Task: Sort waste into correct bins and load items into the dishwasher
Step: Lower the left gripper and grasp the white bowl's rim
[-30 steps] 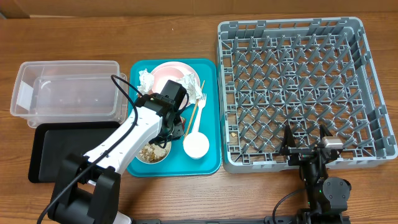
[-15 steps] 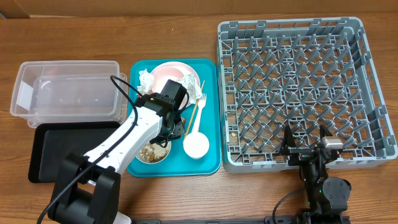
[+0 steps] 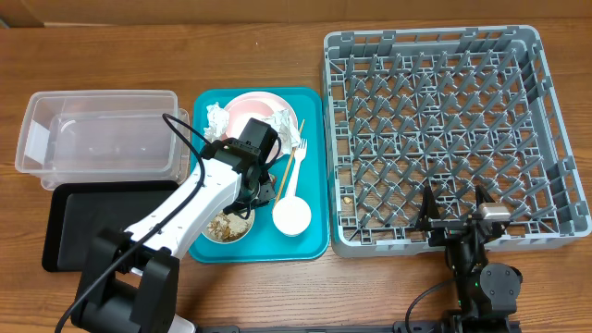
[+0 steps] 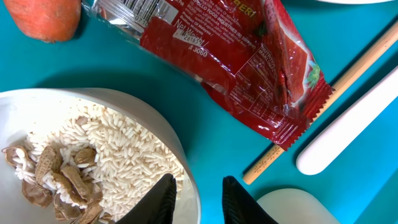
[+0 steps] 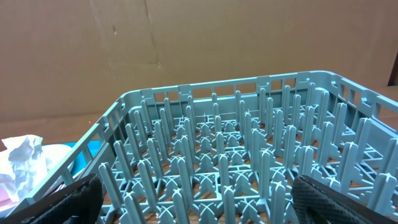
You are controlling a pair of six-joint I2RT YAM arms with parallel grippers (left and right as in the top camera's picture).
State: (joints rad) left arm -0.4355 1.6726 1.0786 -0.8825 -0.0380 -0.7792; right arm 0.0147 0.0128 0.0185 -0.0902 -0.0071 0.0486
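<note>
Left gripper, pointed down at the teal tray, jaws narrowly parted and holding nothing. Its two fingertips straddle the rim of a white bowl: one tip sits over the bowl's inside, the other over bare tray just outside, with a strip of teal showing between rim and outer tip. Whether the inner tip touches the bowl cannot be told. On the inner tip's side the bowl holds rice and peanut shells. Just beyond the fingertips lies the red snack wrapper, with the carrot at its far end. On the outer tip's side lie the chopstick and, beside it, the white fork; the small cup is right next to that tip. Farther ahead on the tray are the pink plate and crumpled napkins. The clear tub and black tray lie well apart from this gripper, on its side away from the dish rack. Right gripper, jaws wide and empty, hangs at the rack's near wall, the pegs spreading ahead of its fingertips.
</note>
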